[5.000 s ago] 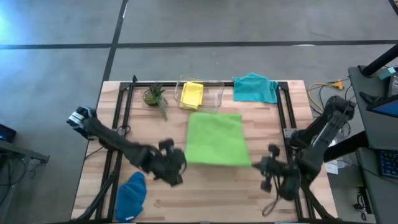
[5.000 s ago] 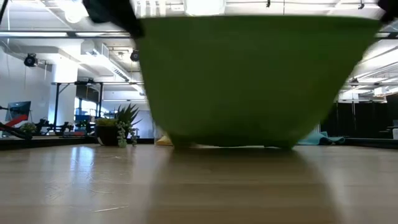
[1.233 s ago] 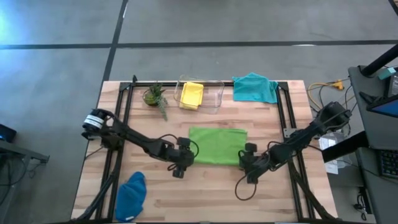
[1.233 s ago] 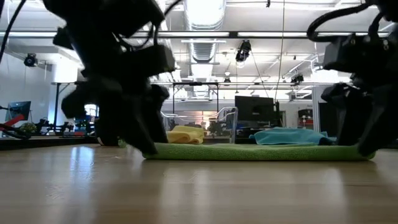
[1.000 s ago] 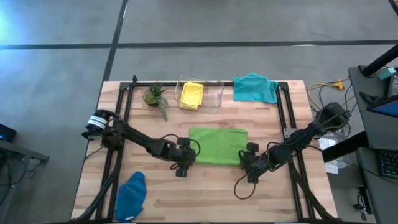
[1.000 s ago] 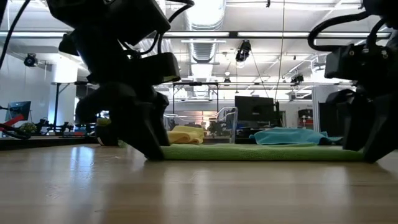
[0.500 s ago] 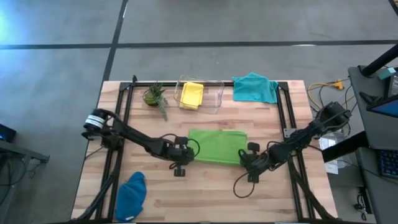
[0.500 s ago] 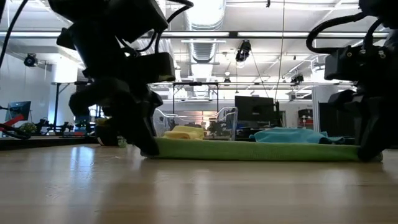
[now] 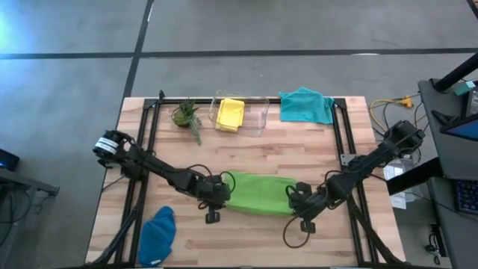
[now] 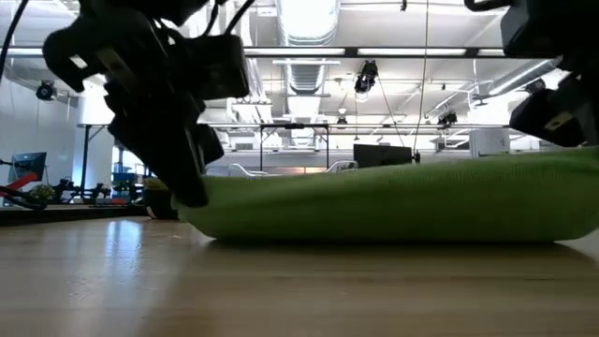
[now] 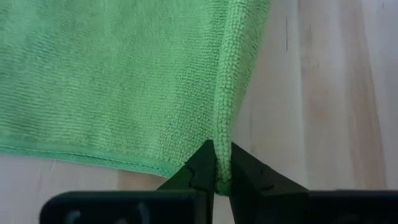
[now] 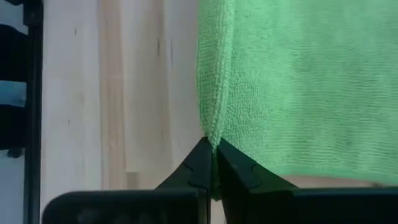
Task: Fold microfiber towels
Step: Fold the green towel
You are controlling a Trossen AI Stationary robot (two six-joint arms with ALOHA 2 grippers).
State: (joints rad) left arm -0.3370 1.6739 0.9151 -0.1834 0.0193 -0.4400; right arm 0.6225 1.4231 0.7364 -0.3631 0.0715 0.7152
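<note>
The left claw (image 11: 216, 163) is clenched on the lime green towel (image 9: 258, 193), its two dark fingers (image 11: 200, 163) pinching a folded corner where the cloth's hemmed edge runs down between them. The right claw (image 12: 211, 160) is clenched the same way on the opposite corner, with the doubled edge of the towel caught between its tips.

The lime green towel is a soft, looped-pile cloth folded into a long narrow band. In the high view it spans the gap between the two claws at the near middle of the counter (image 9: 246, 142), the left claw (image 9: 216, 193) at its left end and the right claw (image 9: 299, 200) at its right end. In the low view the band (image 10: 393, 208) sags between the two held ends, its lower part close to the counter; whether it touches is hard to tell.

The yellow towel (image 9: 230, 113) lies in the clear plastic bin (image 9: 258, 118) at the far edge, the teal towel (image 9: 306, 104) just beside the bin to the right, and the dark blue towel (image 9: 158, 233) is bunched at the near left corner. A small potted plant (image 9: 185, 115) stands left of the bin.
</note>
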